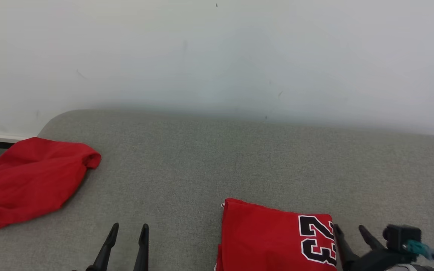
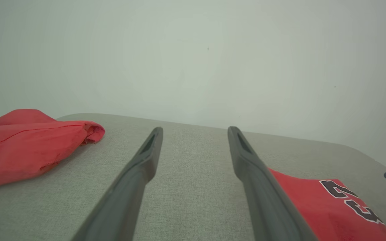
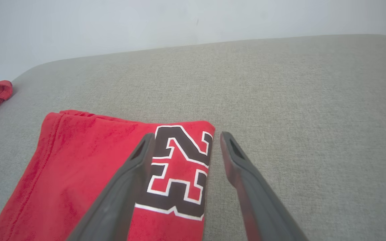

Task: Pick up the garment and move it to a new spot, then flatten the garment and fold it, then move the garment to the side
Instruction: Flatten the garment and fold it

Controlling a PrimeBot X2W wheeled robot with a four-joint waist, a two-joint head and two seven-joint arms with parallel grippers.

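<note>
With left gripper (image 1: pixel 130 226) and right gripper (image 1: pixel 349 227) wide, empty, pinch all layers of folded garment (image 1: pixel 269 237) at edge, slide flat

Left pincer (image 1: pixel 128 226) jaws apart, empty, right pincer (image 1: pixel 349 227) likewise spread, empty

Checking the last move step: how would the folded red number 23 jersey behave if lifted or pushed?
The folded jersey looks soft and layered, so lifted by one edge it would probably droop and unfold. Pushed, it would likely bunch rather than slide, since the gray cushion is coarse-woven. Lying flat, it should not roll.
</note>
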